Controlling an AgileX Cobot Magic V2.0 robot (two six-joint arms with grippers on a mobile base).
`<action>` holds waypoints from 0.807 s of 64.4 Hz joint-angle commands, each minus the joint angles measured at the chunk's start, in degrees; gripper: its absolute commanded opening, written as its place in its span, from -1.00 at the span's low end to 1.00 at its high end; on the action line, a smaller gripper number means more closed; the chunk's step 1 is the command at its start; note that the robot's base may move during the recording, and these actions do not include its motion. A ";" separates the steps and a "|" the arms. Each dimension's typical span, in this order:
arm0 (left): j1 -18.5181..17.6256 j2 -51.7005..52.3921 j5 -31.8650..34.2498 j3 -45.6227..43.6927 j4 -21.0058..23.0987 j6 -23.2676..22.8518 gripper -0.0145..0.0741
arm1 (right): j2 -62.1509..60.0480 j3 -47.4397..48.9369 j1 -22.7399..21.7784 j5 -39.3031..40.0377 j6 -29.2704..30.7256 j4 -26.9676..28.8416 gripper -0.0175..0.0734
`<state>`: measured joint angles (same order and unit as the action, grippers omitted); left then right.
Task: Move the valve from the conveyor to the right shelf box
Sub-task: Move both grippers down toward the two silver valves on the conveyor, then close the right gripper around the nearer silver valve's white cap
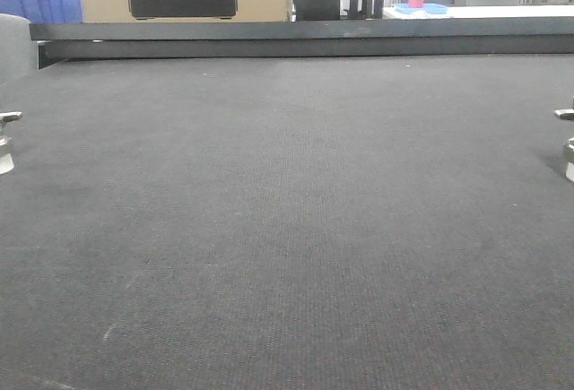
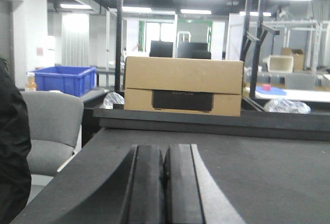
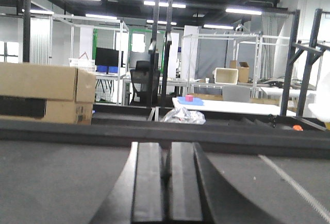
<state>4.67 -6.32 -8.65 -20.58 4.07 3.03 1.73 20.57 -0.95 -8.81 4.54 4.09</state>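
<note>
The conveyor (image 1: 287,211) is a wide dark grey woven belt filling the front view, with a black rail (image 1: 305,39) along its far edge. No valve shows clearly on it, and the right shelf box is out of view. My left gripper (image 2: 164,154) hovers low over the belt, shut, its black pads pressed together on nothing. My right gripper (image 3: 166,152) is likewise shut and empty, pointing at the rail. The tips of both grippers appear in the front view.
The silvery tips of my grippers are cut off at the left (image 1: 5,139) and right (image 1: 567,143) edges of the front view. Beyond the rail sit a cardboard box (image 2: 183,85) and a blue crate (image 2: 64,77). A grey chair (image 2: 49,126) stands to the left of the belt.
</note>
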 commanded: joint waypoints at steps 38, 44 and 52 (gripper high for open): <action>-6.66 -25.94 -10.87 -19.33 -0.09 -0.24 0.68 | 34.94 24.02 0.05 -14.88 0.03 -3.53 0.64; -7.29 -27.00 -11.29 -19.43 -0.09 -0.24 0.68 | 45.66 35.59 0.05 -26.87 0.18 -3.53 0.64; -7.29 -26.99 -11.55 -19.43 -0.09 -0.24 0.68 | 57.41 47.45 0.53 -38.70 2.97 -3.10 0.64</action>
<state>-2.27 -33.21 -20.67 -39.50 3.62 3.03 52.60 61.38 -0.95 -40.74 5.57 1.28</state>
